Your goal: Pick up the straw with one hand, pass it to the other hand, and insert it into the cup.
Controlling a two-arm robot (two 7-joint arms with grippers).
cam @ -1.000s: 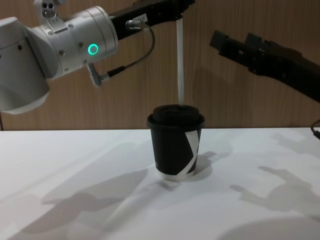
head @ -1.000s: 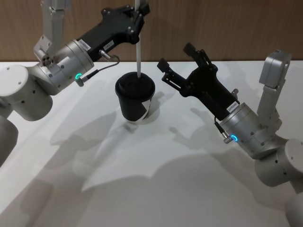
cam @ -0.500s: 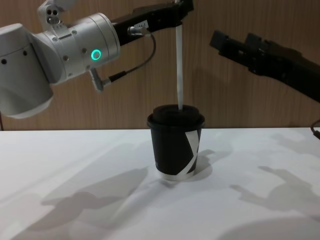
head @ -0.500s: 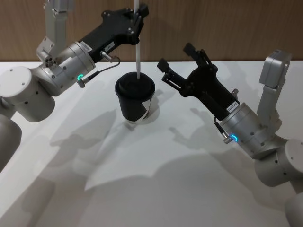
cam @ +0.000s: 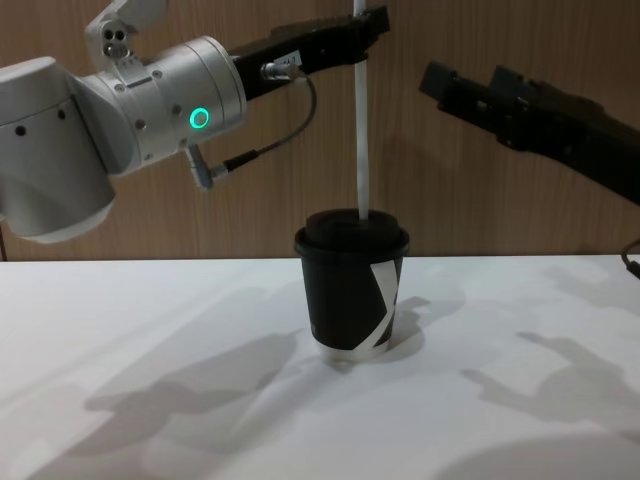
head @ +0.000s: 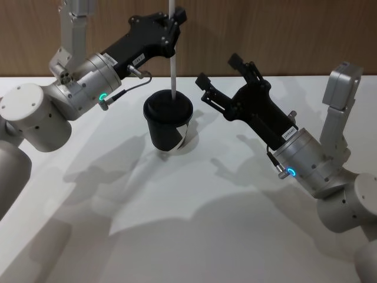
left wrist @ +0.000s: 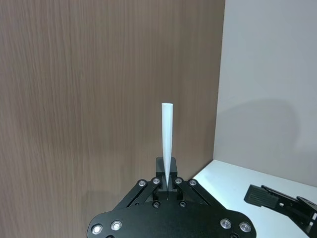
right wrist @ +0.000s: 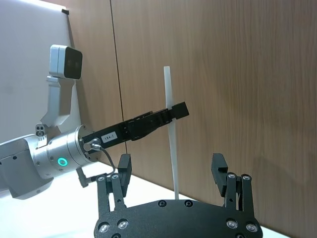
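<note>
My left gripper [head: 172,17] is shut on the white straw [head: 173,65] and holds it upright over the black cup [head: 168,127]. In the chest view the straw [cam: 361,130] runs down from the left gripper [cam: 365,20] and its lower end meets the lid of the cup [cam: 352,285]; how deep it sits I cannot tell. The left wrist view has the straw [left wrist: 167,144] sticking out past the shut fingers. My right gripper [head: 219,69] hangs open just right of the cup, empty. From its wrist, the straw [right wrist: 171,124] stands beyond its spread fingers [right wrist: 124,168].
The cup stands on a white table [head: 194,224] with open surface in front and to both sides. A wood-panelled wall [cam: 250,210] runs close behind the cup. The right arm's silver wrist [head: 306,162] sits low over the table's right side.
The left arm has shifted a little, and the straw's lower end is still at the lid. The right gripper has not moved.
</note>
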